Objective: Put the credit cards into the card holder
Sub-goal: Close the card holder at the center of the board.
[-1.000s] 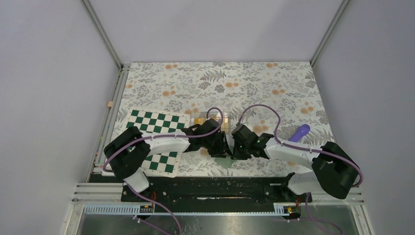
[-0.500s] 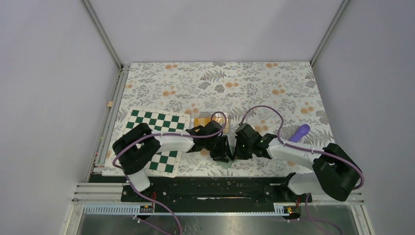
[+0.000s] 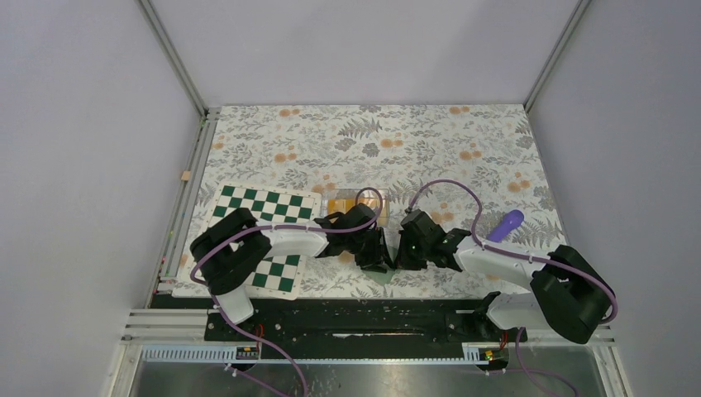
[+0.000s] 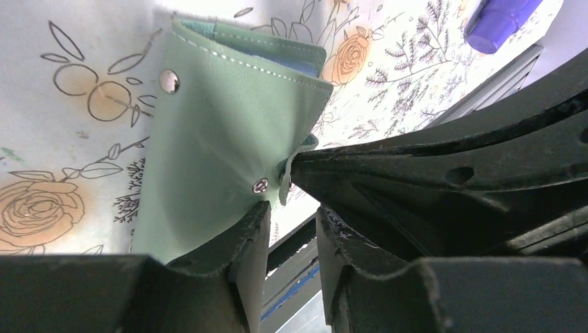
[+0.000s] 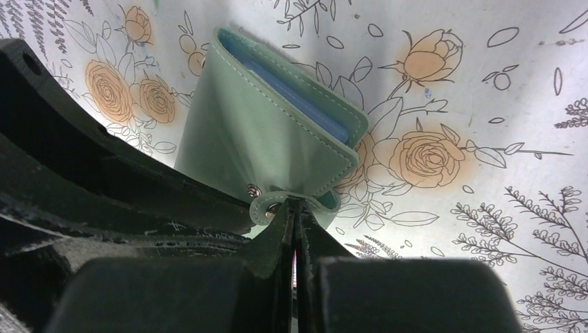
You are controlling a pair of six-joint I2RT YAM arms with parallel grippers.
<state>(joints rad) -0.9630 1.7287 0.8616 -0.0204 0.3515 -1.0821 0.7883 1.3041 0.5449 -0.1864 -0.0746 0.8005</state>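
The card holder [image 4: 222, 132] is a mint-green snap wallet lying on the floral cloth near the front edge, blue lining showing at its open edge. It also shows in the right wrist view as the card holder [image 5: 270, 132] and from above as the card holder [image 3: 383, 274]. My right gripper [image 5: 295, 208] is shut on its small snap tab. My left gripper [image 4: 291, 222] is open, one finger resting against the holder's flap and nothing between the fingers. The orange-yellow credit cards [image 3: 338, 204] lie behind the grippers, partly hidden by the left arm.
A green-and-white chequered board [image 3: 263, 208] lies at the left under the left arm. A purple pen-like object [image 3: 509, 222] rests at the right, also seen in the left wrist view [image 4: 500, 19]. The table's front rail [image 3: 331, 318] runs just in front of the holder.
The left arm has lowered its gripper a little at the card holder. The right gripper has stayed shut on the tab, barely shifting.
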